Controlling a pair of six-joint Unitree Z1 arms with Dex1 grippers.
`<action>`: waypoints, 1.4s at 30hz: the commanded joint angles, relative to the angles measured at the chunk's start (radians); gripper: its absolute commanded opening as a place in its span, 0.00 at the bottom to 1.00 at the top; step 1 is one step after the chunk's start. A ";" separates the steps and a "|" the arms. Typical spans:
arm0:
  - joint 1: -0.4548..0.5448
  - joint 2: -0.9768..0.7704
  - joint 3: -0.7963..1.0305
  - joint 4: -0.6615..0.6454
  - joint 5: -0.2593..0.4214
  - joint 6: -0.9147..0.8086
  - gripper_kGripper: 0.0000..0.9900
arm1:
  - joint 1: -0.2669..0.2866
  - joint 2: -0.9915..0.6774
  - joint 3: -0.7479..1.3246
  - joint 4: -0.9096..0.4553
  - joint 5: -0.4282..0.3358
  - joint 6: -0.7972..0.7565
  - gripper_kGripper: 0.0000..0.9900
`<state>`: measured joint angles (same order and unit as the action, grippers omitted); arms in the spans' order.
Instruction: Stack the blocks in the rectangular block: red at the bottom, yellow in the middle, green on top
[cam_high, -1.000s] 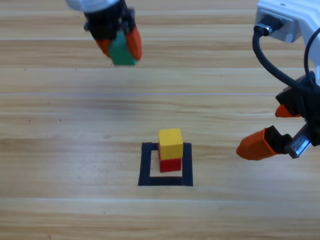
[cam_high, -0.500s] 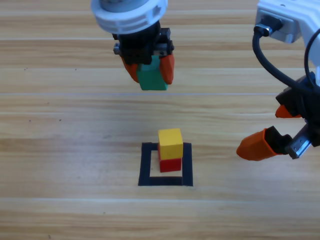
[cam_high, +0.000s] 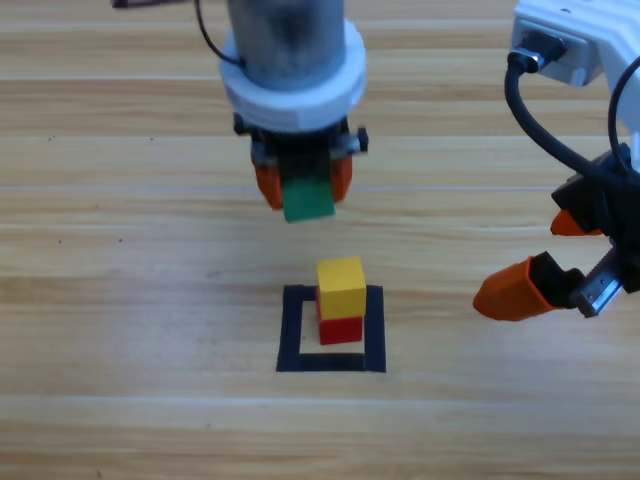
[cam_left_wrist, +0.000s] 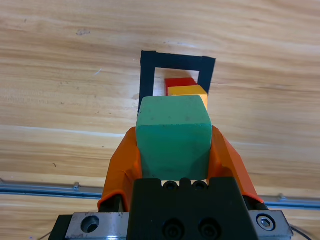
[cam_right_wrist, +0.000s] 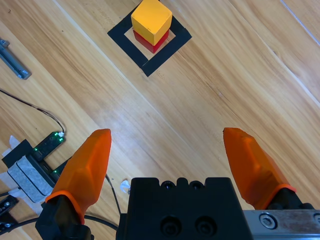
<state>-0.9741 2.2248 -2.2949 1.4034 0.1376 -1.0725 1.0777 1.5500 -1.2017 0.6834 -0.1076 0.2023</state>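
Your left gripper (cam_high: 302, 192) clamps the small teal-green cube (cam_high: 308, 200), held above the table at 12 o'clock from the black tape square outline (cam_high: 290, 330). Inside that outline, the plain yellow cube (cam_high: 341, 286) sits on the glossy red cube (cam_high: 341, 329). At 3 o'clock, well apart, your right gripper (cam_high: 555, 255) waits, jaws spread, holding nothing.

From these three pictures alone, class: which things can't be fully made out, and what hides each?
- Red cube: top face hidden under the yellow cube in every view.
- Green cube: in the high view, partly hidden by the left gripper and arm.
- Right gripper: cut off by the high view's right edge.
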 joint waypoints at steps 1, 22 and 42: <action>-0.018 0.076 0.009 0.006 0.002 0.056 0.00 | -0.025 -0.034 0.031 -0.015 0.008 0.006 1.00; -0.060 0.159 -0.020 0.008 -0.058 0.177 0.00 | -0.025 -0.034 0.034 -0.016 0.012 -0.001 1.00; -0.064 0.153 -0.037 0.011 -0.032 -0.029 0.00 | -0.025 -0.034 0.036 -0.015 0.014 -0.012 1.00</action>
<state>-1.0261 2.3403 -2.3382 1.4036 0.0930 -1.0703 1.0777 1.5499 -1.1984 0.6834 -0.1076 0.1964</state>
